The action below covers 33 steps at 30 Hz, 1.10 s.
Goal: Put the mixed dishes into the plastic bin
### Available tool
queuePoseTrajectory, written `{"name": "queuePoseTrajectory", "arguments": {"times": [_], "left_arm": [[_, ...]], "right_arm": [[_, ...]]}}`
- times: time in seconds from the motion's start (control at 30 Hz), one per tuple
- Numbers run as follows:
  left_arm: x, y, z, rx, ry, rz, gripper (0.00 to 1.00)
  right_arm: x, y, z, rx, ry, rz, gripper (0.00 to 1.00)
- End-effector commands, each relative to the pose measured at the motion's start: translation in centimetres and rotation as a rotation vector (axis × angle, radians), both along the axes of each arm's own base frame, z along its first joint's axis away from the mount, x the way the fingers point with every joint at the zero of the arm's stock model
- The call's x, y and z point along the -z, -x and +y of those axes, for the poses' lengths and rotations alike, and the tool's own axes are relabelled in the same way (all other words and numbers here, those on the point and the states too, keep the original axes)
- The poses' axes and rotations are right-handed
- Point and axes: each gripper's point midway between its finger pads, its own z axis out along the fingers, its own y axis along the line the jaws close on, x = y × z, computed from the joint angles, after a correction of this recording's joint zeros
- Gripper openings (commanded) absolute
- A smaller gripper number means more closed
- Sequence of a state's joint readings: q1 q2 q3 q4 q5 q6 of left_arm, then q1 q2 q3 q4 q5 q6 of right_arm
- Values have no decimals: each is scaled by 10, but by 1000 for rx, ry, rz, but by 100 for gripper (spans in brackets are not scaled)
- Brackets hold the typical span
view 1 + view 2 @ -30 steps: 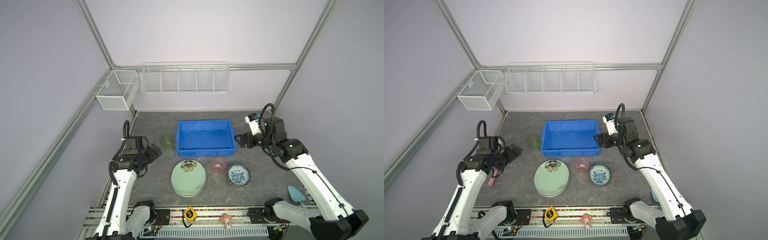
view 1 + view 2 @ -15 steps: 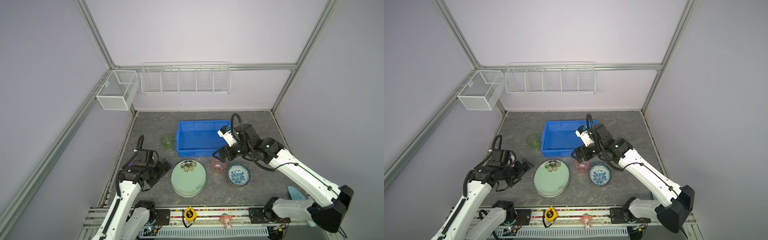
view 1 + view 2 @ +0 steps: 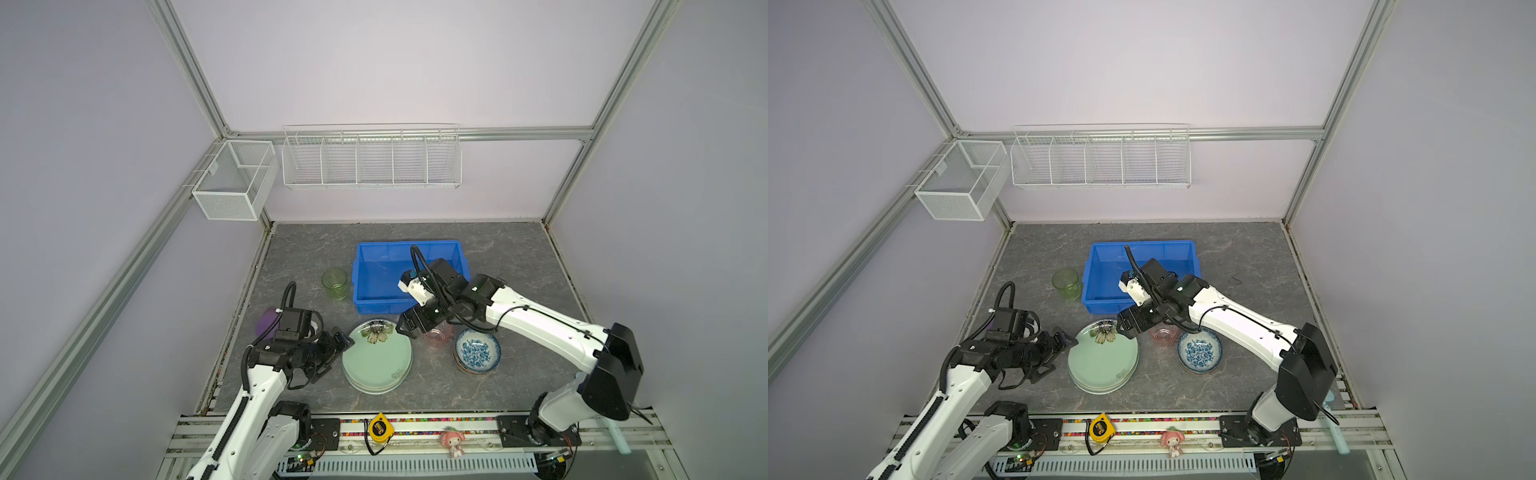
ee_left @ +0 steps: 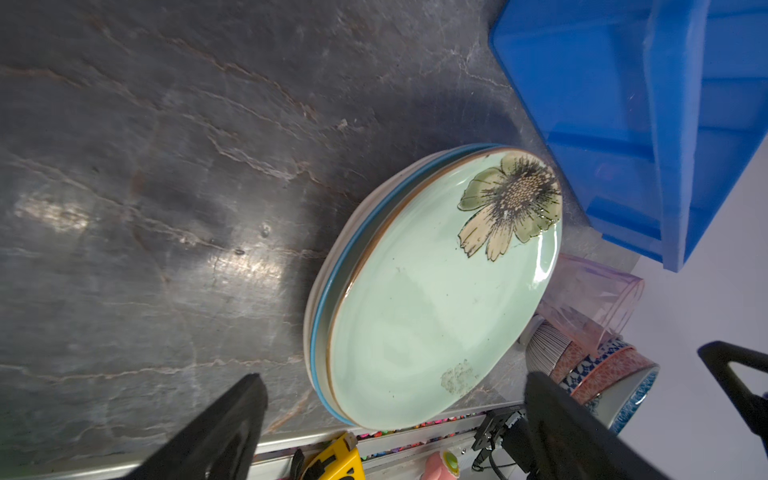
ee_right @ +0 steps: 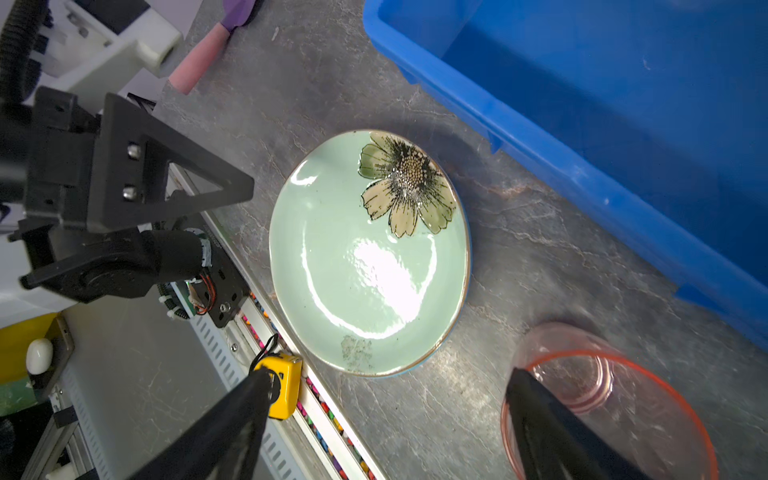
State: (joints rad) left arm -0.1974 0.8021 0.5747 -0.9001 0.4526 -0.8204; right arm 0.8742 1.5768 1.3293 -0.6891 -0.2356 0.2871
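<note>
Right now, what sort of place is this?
Likely a lab robot cell, not a kitchen: aluminium frame around blank walls, arms bolted to a front rail, plates staged beside a blue bin on a tabletop.

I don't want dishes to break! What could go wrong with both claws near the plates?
1. A finger of the open right gripper hangs over the pink cup and might tip it.
2. The glossy pale green plate tops a stack; it could slip or drag plates beneath.
3. The open left gripper is at the same stack, so the arms might bump.
</note>
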Motion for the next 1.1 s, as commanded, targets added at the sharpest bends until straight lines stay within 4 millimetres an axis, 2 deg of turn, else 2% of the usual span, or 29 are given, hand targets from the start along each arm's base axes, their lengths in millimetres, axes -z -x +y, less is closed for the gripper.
{"name": "queuePoseTrajectory", "arguments": {"times": [0.0, 0.47, 0.63, 0.8, 1.07], "left_arm": [[0, -1, -8, 2, 43, -8, 96], [10, -1, -26, 19, 79, -2, 92], [13, -1, -25, 23, 66, 9, 92], [16, 2, -10, 16, -41, 25, 92], [16, -1, -12, -26, -8, 11, 91]], "right_arm": [[6, -2, 16, -9, -18, 27, 92], [32, -18, 31, -3, 39, 57, 93], [40, -17, 31, -5, 63, 78, 94], [48, -16, 29, 1, 81, 97, 95], [64, -15, 31, 1, 123, 126, 96]]}}
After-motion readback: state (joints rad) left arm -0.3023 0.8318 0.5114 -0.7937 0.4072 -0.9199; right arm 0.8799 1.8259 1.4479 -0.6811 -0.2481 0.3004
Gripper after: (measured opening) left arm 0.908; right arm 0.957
